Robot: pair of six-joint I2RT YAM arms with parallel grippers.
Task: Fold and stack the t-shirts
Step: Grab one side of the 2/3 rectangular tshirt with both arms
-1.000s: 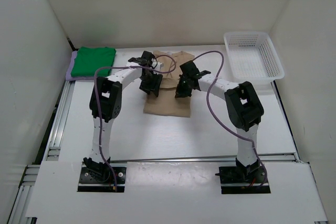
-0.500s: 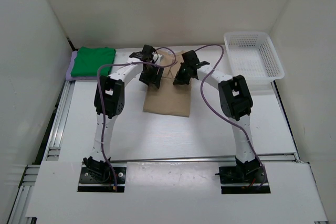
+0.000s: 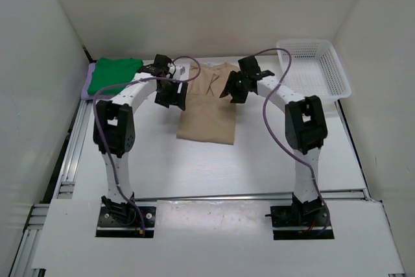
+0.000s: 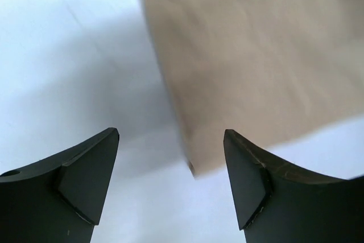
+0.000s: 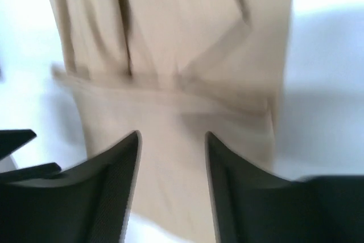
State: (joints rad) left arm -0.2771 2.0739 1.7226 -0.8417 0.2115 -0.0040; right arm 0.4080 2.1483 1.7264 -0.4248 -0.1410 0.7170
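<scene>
The beige t-shirt (image 3: 206,109) lies folded into a long narrow strip in the middle of the table. My left gripper (image 3: 171,97) hangs open at its left edge. In the left wrist view the left gripper (image 4: 171,135) holds nothing, and a corner of the beige t-shirt (image 4: 239,55) lies below its jaws. My right gripper (image 3: 232,91) hovers open at the strip's upper right. The right wrist view has the right gripper (image 5: 172,136) just above the beige t-shirt (image 5: 170,55), jaws apart with nothing held. The green t-shirt (image 3: 115,74) rests folded on the lavender t-shirt (image 3: 85,87) at the far left.
A white mesh basket (image 3: 305,42) stands at the far right corner of the table. White walls close in the left, back and right sides. Purple cables loop over both arms. Bare tabletop (image 3: 162,160) stretches between the shirt and the arm bases.
Both grippers have let go of the beige shirt and swung outward, left one to the left, right one to the right. The right jaws went from shut to open; the left opened wider.
</scene>
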